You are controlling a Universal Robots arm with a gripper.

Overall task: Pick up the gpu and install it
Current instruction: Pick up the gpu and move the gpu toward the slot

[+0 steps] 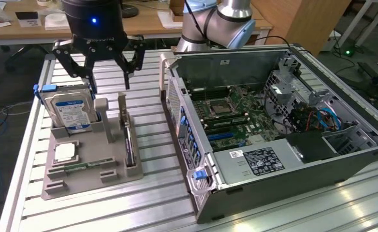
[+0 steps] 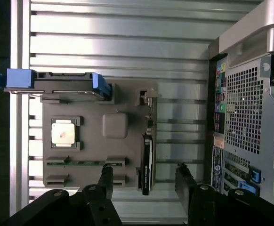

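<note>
The two black fingers [image 1: 127,67] stand wide apart with nothing clamped between them, hanging in the air above the far end of a grey holder [image 1: 92,181]. In the wrist view the fingers [image 2: 106,181] frame the gpu [image 2: 146,160], whose thin black edge lines up with the gap between them, lower down and untouched. The gpu [image 1: 129,145] stands on its long edge in a slot along the side of the holder nearest the computer case [image 1: 273,193], outside the case and not yet installed. On the same holder [image 2: 92,141] a hard drive [image 1: 73,108] with a blue label and blue side rails stands upright at the exterior view's left, a square processor chip [image 1: 65,152] lies flat in a recess, and a narrow green memory stick [image 1: 79,166] lies just beside it. The holder rests on a ribbed aluminium desk [image 1: 111,208]. The case lies on its side on the desk at the exterior view's right, open, with its motherboard [image 1: 234,113] and labelled power supply [image 1: 260,159] showing.
</note>
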